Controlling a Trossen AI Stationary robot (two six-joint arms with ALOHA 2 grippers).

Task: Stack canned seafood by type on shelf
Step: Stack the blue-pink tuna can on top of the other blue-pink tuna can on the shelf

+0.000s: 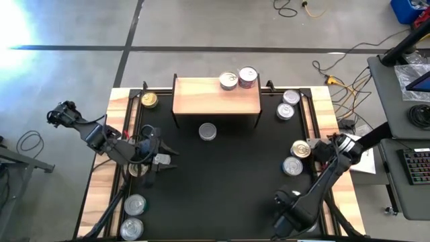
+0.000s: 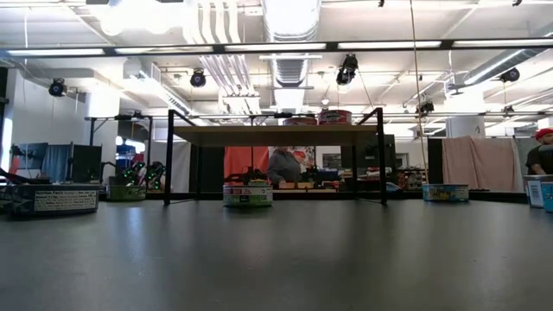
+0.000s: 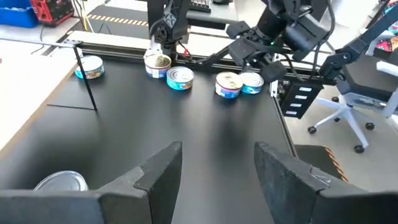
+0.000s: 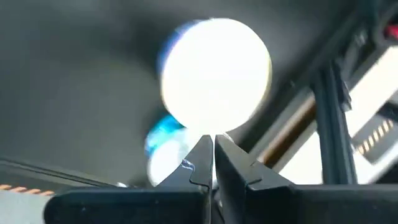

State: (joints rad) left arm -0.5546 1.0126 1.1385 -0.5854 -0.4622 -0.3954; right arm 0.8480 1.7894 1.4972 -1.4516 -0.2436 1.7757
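Observation:
The light-wood shelf (image 1: 216, 97) stands at the mat's far side with two cans (image 1: 238, 78) on its right end. One silver-lidded can (image 1: 207, 132) rests on the mat in front of it. Several cans (image 1: 295, 158) lie along the right edge, and the same cans (image 3: 180, 78) show in the left wrist view. My left gripper (image 1: 161, 160) (image 3: 217, 177) hovers open over the mat's left part, holding nothing. My right gripper (image 1: 317, 153) (image 4: 211, 149) points down, shut, just above a bright-lidded can (image 4: 214, 74) at the right edge, with a blue-sided can (image 4: 163, 134) beside it.
A gold-lidded can (image 1: 149, 100) sits at the far left beside the shelf. Two silver cans (image 1: 134, 215) lie at the near left corner. Black rails (image 1: 310, 114) border the mat. The middle of the mat (image 1: 228, 181) is free room.

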